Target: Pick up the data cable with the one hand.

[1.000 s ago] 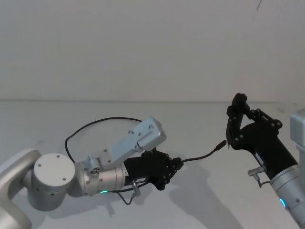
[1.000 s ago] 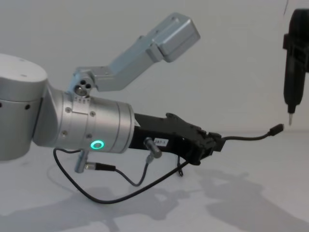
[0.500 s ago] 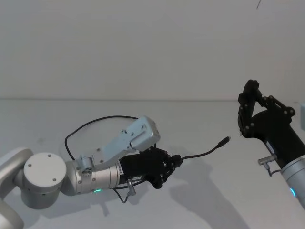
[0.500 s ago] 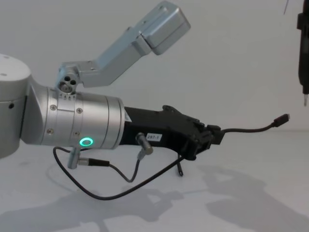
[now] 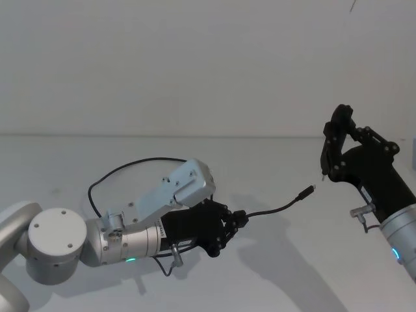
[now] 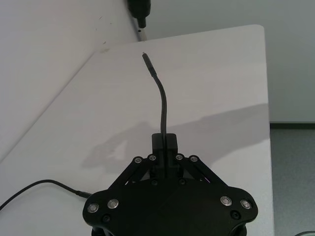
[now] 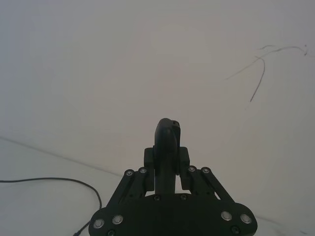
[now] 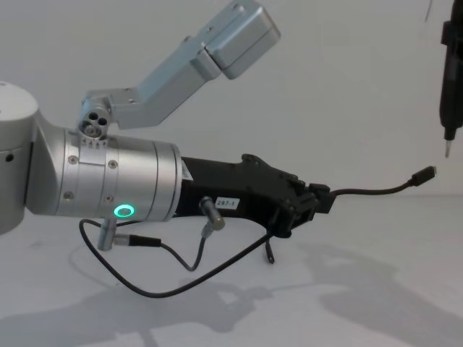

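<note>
Cable [image 5: 283, 208] is in the left gripper [image 5: 238, 218]. The fingers are pinched tight on it a little way back from one end, low over the worktop [image 5: 279, 273].

What matters for the next move is how the cable runs out of the fingers. A short free stretch sticks straight out ahead of them, in line with the gripper's own axis. It points toward the robot's right and curves up to the plug [image 5: 305, 193], which hangs in the air off the surface.

The rest goes the other way. It runs back past the left arm and lies in a wide loop [image 5: 130, 166] on the worktop behind it. So I'd say the grab is done and what's left is bringing the right gripper's tool down to the plug, with all that slack trailing behind.

The left arm is obviously the nearer one, since it's the one holding the cable.

The right gripper [image 5: 333, 156] is up off to the right, clamped on a slim black tool [image 5: 340, 117] held upright with its pale tip down. That tip sits near the plug, above and just beyond it, not touching.

It's the only thing close to the free end. Nothing else is around.
</note>
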Tool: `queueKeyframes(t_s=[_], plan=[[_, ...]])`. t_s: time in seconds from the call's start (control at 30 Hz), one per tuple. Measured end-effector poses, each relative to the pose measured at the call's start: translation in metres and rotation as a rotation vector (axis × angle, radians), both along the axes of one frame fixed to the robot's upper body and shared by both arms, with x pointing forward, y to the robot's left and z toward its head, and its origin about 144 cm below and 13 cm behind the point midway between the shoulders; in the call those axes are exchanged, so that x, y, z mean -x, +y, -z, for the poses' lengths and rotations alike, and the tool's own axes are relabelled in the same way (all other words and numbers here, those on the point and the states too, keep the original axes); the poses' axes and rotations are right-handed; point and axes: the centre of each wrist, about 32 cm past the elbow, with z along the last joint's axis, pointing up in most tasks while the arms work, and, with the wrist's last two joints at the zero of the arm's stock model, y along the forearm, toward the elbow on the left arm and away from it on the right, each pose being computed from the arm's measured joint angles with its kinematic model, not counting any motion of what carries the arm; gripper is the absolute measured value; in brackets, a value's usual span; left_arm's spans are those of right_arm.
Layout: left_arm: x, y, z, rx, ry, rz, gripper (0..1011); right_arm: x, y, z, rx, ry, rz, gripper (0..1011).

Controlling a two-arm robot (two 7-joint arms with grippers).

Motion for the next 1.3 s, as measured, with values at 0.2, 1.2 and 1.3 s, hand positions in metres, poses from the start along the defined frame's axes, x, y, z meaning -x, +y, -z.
queueKeyframes(t_s=[0.2, 1.2, 1.3], plan=[[0.0, 0.001, 0.0, 0.001, -0.003, 0.003, 34, -0.008, -0.001, 0.003, -0.019, 0.006, -0.013, 279], [0.0, 0.001, 0.0, 0.003, -0.007, 0.006, 34, -0.014, -0.005, 0.005, -0.067, 0.054, -0.041, 279], [0.0, 0.001, 0.0, 0.003, -0.007, 0.006, 34, -0.014, -0.004, 0.005, -0.07, 0.057, -0.044, 279]])
